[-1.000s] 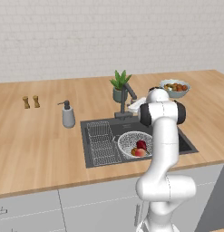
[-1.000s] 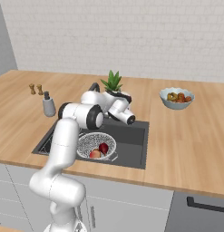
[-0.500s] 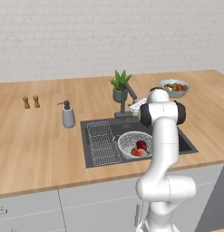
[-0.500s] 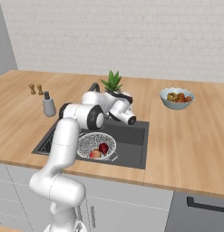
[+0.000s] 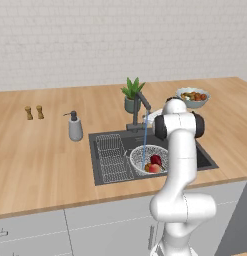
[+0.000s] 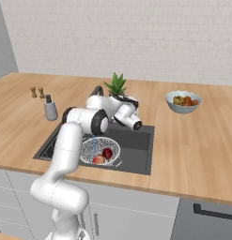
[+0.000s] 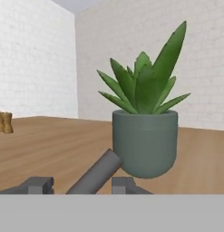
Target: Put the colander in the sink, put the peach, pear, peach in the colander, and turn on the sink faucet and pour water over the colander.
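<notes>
Left base view first: the sink (image 5: 205, 159) is set into the wooden counter (image 5: 40, 155), and the colander (image 5: 143, 156) is sat inside it, just right of the wire rack (image 5: 111, 156). A dark red pear (image 5: 156, 160) and an orange-pink peach (image 5: 154, 168) are seen lying in the colander's right side, touching each other. A thin blue stream of water (image 5: 144, 142) is seen running straight down from the faucet (image 5: 140, 107) spout into the colander, so the tap is on.

The gripper (image 7: 81, 185) is found at the far edge of the sink by the faucet. In the hand view its two dark fingertips (image 7: 38, 185) are seen low down with a slanted dark grey bar, looks like the faucet lever (image 7: 96, 172), between them. The jaws are open, but whether they actually touch the lever can't be told, tbh.

Right behind the faucet, a potted plant (image 7: 145, 136) is parked. A soap dispenser (image 5: 74, 127) is stood left of the sink, two small shakers (image 5: 34, 112) are placed further left, and a bowl of fruit (image 6: 183, 101) is sat well off to the right.
</notes>
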